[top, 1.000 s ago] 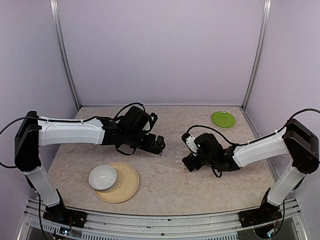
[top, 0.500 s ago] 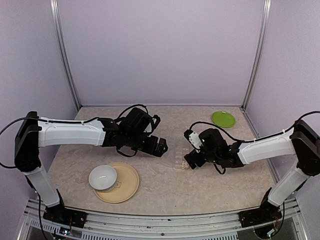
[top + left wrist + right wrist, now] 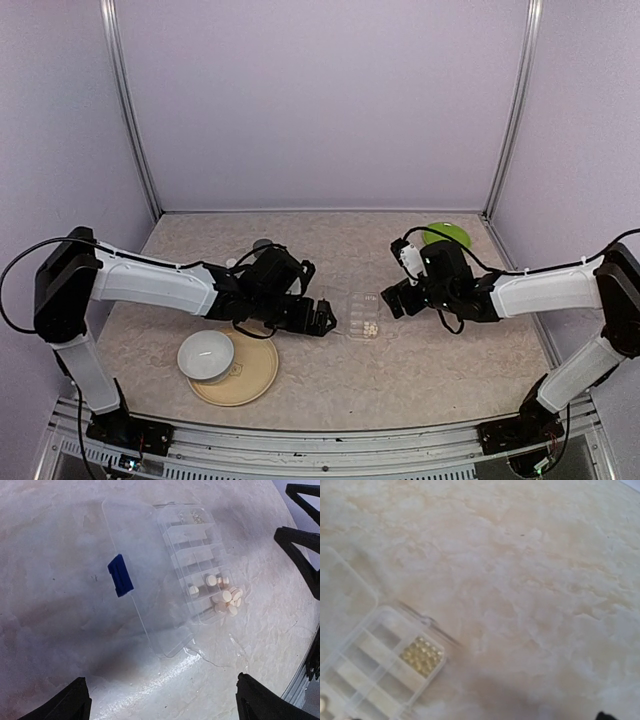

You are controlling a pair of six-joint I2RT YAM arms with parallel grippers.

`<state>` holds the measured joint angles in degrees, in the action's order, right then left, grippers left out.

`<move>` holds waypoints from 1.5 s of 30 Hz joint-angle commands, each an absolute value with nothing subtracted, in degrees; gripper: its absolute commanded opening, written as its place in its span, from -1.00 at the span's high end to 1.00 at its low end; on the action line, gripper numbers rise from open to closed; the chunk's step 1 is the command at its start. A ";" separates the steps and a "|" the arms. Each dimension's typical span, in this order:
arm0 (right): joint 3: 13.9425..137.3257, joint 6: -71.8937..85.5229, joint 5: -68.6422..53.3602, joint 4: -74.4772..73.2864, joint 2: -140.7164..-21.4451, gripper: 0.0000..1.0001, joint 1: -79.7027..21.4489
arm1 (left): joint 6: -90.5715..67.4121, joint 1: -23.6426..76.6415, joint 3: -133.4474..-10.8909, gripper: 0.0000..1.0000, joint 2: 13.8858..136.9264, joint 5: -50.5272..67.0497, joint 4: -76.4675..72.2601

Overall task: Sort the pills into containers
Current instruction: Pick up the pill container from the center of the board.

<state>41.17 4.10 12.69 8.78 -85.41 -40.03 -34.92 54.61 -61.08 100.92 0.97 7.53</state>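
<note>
The clear pill box [image 3: 360,312] lies open on the table between my two grippers. In the left wrist view its lid with a blue latch [image 3: 120,575] lies flat to the left of the compartments [image 3: 192,560]. A cluster of white pills [image 3: 224,598] sits at the box's near right end; I cannot tell if some lie outside the rim. Tiny yellowish pills [image 3: 422,655] fill one end compartment. My left gripper [image 3: 322,318] is open and empty just left of the box. My right gripper [image 3: 393,300] is just right of it, fingers [image 3: 300,555] apart and empty.
A white bowl [image 3: 205,355] sits on a beige plate [image 3: 255,375] at the front left. A green plate [image 3: 446,236] lies at the back right. A grey-capped thing [image 3: 262,244] shows behind the left arm. Walls close in the table on three sides.
My right gripper has moved back and to the right, off the box. My left gripper has moved nearer. The pill box now shows uncovered between them.
</note>
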 commanded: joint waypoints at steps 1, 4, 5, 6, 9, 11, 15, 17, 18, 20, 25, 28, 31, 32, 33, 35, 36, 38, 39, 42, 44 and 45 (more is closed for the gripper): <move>39.62 5.30 12.18 8.35 -82.09 -1.00 -39.59 | -41.37 53.18 -58.23 -0.93 103.87 7.14 -3.12; 38.45 5.57 12.30 7.97 -80.48 -1.00 -39.55 | -42.79 52.62 -59.00 -0.81 106.92 9.08 -5.62; 38.10 5.66 12.27 7.92 -80.03 -1.00 -39.55 | -42.88 52.57 -59.60 -0.75 107.87 9.44 -5.89; 37.81 5.70 12.29 7.96 -79.58 -1.00 -39.55 | -42.77 52.56 -60.28 -0.72 108.66 9.29 -5.90; 37.28 5.51 12.35 8.00 -79.17 -1.00 -39.34 | -42.34 52.35 -61.96 -0.61 110.31 8.79 -5.73; 37.51 5.37 12.48 7.92 -79.64 -1.00 -38.93 | -41.83 51.92 -62.85 -0.44 111.26 8.60 -5.26; 38.08 5.31 11.63 8.25 -80.02 -1.00 -37.96 | -40.79 51.22 -63.91 -0.23 112.24 7.94 -4.26; 38.45 5.28 11.25 8.33 -80.26 -1.00 -37.59 | -40.18 50.84 -64.30 -0.09 112.68 7.51 -3.63; 38.69 5.16 11.17 8.35 -80.43 -1.00 -37.49 | -39.90 50.62 -64.47 0.00 112.87 7.57 -3.34; 39.20 5.03 11.01 8.31 -80.93 -1.00 -37.21 | -39.17 50.18 -64.99 0.18 113.26 7.56 -2.68; 40.56 4.53 10.77 8.31 -82.48 -1.00 -36.74 | -36.95 49.13 -67.16 0.35 114.52 7.87 -0.06; 40.99 4.40 10.47 8.33 -83.24 -1.00 -36.56 | -35.34 48.50 -68.60 0.41 115.24 8.63 1.75; 40.94 4.39 10.13 8.35 -83.52 -1.00 -36.48 | -34.05 48.05 -69.44 0.43 115.49 9.50 2.92; 40.82 4.39 9.99 8.27 -83.52 -1.00 -36.47 | -33.63 47.93 -69.72 0.44 115.49 9.92 3.29; 40.75 4.45 9.83 8.22 -83.46 -1.00 -36.47 | -33.24 47.78 -69.94 0.47 115.49 10.36 3.59; 40.53 4.48 9.40 7.97 -83.17 -1.00 -36.47 | -32.17 47.58 -70.39 0.51 115.53 11.50 4.03; 40.48 4.48 8.91 7.85 -83.04 -1.00 -36.47 | -31.58 47.43 -70.74 0.51 115.64 12.47 4.30; 40.32 4.05 7.27 7.78 -82.53 -1.00 -36.47 | -30.05 47.14 -71.57 0.53 116.10 14.30 5.11; 40.15 3.67 5.79 7.76 -82.19 -1.00 -36.47 | -29.20 47.04 -72.01 0.54 116.37 14.97 5.67; 39.27 2.48 -0.37 8.56 -81.15 -1.00 -36.55 | -26.22 46.73 -73.24 0.56 117.15 16.72 7.39; 38.32 2.22 -4.40 9.52 -80.72 -1.00 -36.64 | -24.86 46.31 -73.57 0.57 117.45 17.99 7.82; 37.87 2.01 -5.75 10.18 -80.57 -1.00 -36.79 | -24.25 46.14 -73.71 0.57 117.52 18.67 7.95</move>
